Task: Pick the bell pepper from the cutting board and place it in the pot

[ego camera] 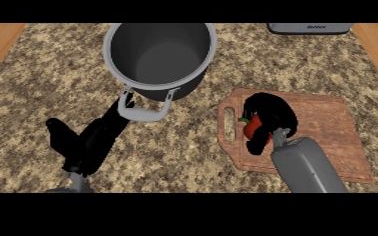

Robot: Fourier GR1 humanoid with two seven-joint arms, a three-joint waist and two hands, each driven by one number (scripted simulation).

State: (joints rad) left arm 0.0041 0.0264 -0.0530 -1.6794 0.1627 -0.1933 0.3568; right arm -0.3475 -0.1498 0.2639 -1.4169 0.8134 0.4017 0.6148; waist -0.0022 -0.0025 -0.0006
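One pot [159,55], one cutting board [325,130], one bell pepper [252,126] clasped by right hand [273,111]; left hand [88,145] relaxed.

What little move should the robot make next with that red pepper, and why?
Probably lift the right hand straight up a little: its fingers curl round the bell pepper, which lies on the cutting board, and the pot stands apart, up and left of the board.

Right robot hand [272,114] around bell pepper [252,126]
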